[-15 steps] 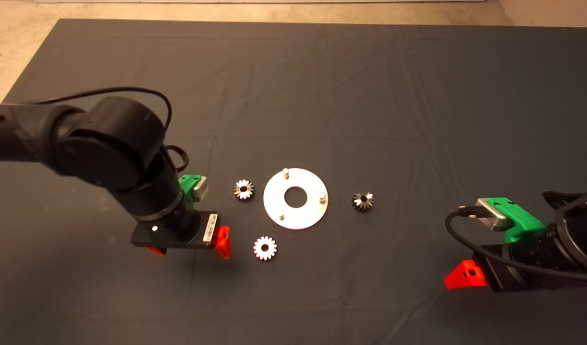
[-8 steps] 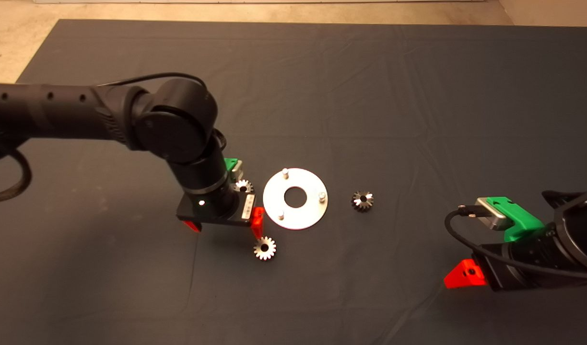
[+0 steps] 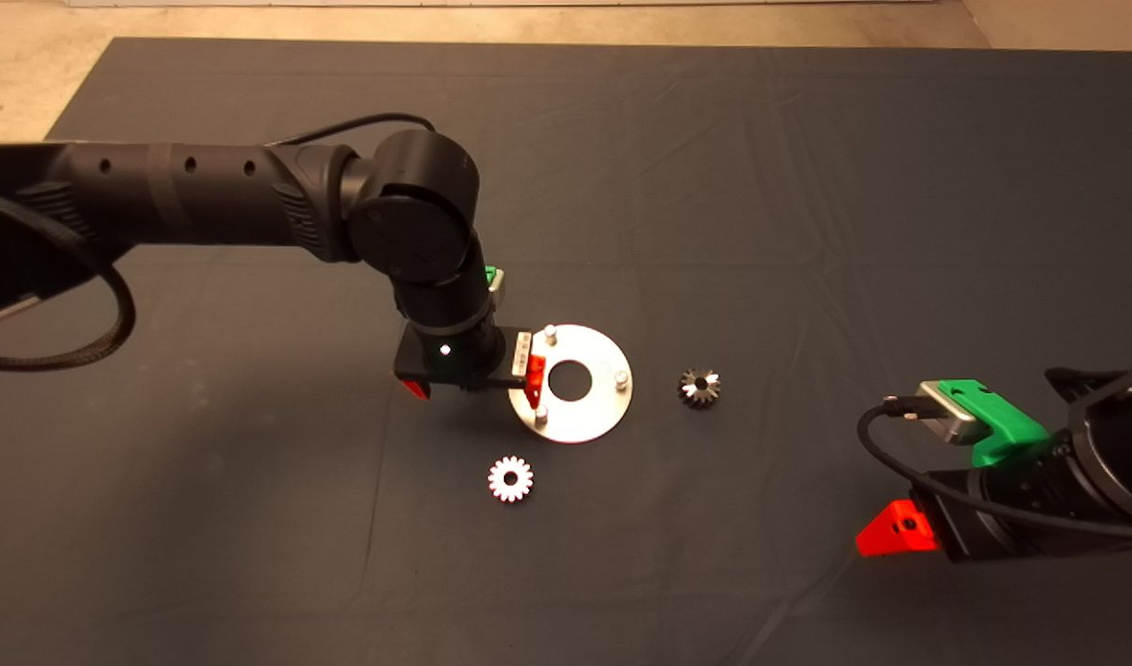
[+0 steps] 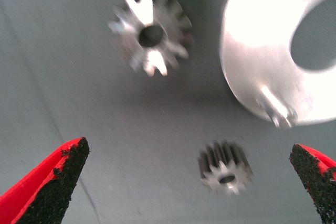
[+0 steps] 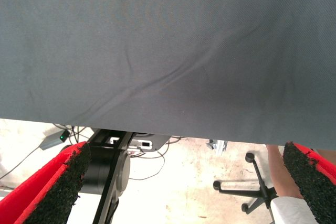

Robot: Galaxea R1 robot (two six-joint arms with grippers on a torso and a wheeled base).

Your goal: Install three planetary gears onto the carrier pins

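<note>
Lying flat, gear (image 4: 151, 35) bore up, under open left gripper (image 4: 191, 182).

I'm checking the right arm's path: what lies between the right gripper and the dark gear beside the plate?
Only bare mat between the right gripper and the dark gear, as the head view shows.

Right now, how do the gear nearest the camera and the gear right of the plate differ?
The near gear lies on the mat below the plate and reads bright silver; the right gear lies beyond the plate's right edge and reads dark grey. The near gear sits closer to the open left gripper. Both lie flat, off the pins, similar in size.
</note>
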